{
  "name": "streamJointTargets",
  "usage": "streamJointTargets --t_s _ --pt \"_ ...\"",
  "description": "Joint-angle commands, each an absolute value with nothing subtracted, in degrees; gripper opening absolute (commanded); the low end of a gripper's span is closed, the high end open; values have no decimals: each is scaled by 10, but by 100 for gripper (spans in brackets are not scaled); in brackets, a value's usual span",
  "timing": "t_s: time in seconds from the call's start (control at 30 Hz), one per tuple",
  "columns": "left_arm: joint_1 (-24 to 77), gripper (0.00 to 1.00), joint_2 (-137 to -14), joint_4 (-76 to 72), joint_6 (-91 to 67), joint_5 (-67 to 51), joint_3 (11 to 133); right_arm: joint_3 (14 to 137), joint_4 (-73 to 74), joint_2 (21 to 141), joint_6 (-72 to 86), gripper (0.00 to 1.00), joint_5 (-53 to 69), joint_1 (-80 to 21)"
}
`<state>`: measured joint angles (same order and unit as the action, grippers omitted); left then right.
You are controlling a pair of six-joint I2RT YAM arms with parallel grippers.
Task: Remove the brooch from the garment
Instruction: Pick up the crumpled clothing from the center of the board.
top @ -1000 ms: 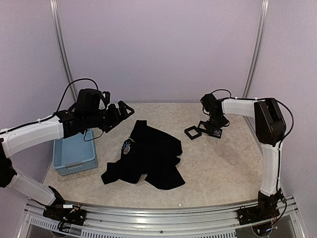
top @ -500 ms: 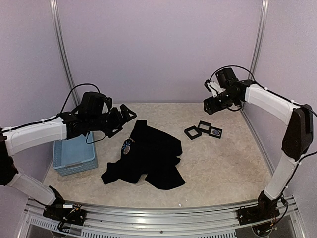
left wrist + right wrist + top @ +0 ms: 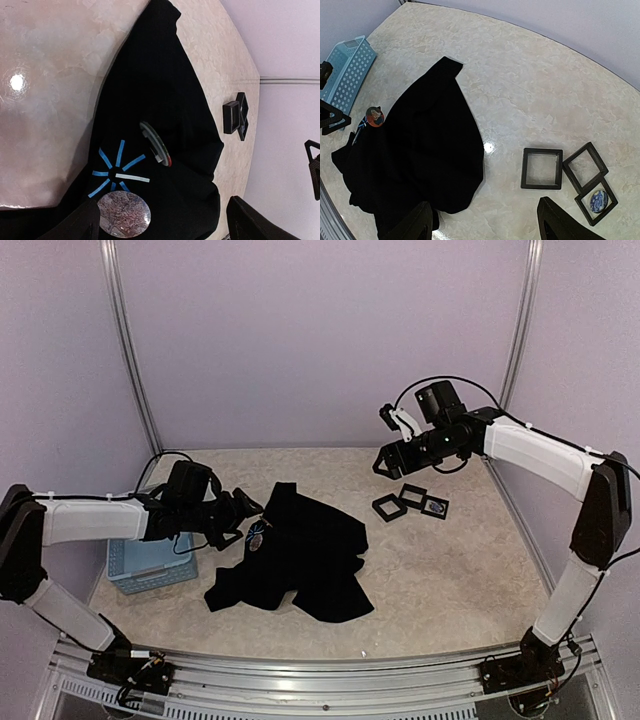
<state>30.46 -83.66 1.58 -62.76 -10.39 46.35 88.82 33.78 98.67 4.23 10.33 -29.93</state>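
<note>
The left gripper (image 3: 243, 523) was closing, still empty, beside the brooch (image 3: 374, 116), pinned near the neck of the garment (image 3: 310, 550). It was judged that only the rim should be pinched, not the cloth.

Robot lab booth: plain lilac walls (image 3: 320, 340), aluminium rails (image 3: 330, 680), marble-look table (image 3: 450, 570).

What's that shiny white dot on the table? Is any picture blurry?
Left wrist view: the dot is light glaring off the glossy table, beside the black garment. Right wrist view: a smaller glare spot by the garment's edge, and the table's far edge looks bent. Top view: soft, even light, slightly fuzzy, no such dot.
</note>
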Motion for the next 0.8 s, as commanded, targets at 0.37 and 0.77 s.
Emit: streamJointTargets --t_s 0.37,0.77 --pt "262 55 -922 -70 -616 -150 453 890 338 997 49 73 109 -300" --pt "243 51 -986 -47 -578 -171 508 907 349 1010 44 73 107 -300"
